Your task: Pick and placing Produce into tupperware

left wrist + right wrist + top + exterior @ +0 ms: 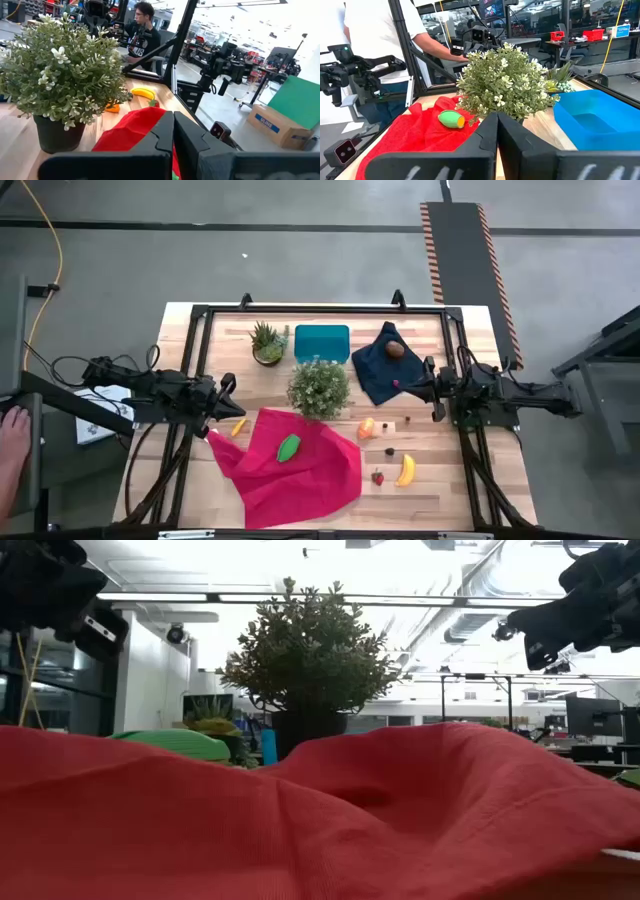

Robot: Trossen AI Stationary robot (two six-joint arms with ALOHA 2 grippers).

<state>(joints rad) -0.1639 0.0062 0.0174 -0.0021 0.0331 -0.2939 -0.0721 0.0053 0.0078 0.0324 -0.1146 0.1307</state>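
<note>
The teal tupperware [322, 342] [595, 117] stands at the far middle of the table, behind a bushy potted plant [319, 387]. A green piece [288, 447] [451, 119] lies on a crumpled red cloth [290, 465]. A brown oval [396, 349] rests on a navy cloth [380, 370]. The yellow banana [405, 470] [143, 92], a red strawberry [377, 476], orange pieces [367, 427] and tiny dark bits [390, 450] lie on the wood at the near right. Another orange piece [238, 426] lies left of the red cloth. My left gripper [228, 390] [173, 135] and right gripper [410, 387] [497, 132] hover shut, facing the plant from either side.
A small spiky potted plant [267, 343] stands left of the tupperware. A black frame [320, 308] runs around the table's edge. In the low view the red cloth [320, 820] fills the foreground. People show beyond the table in both wrist views.
</note>
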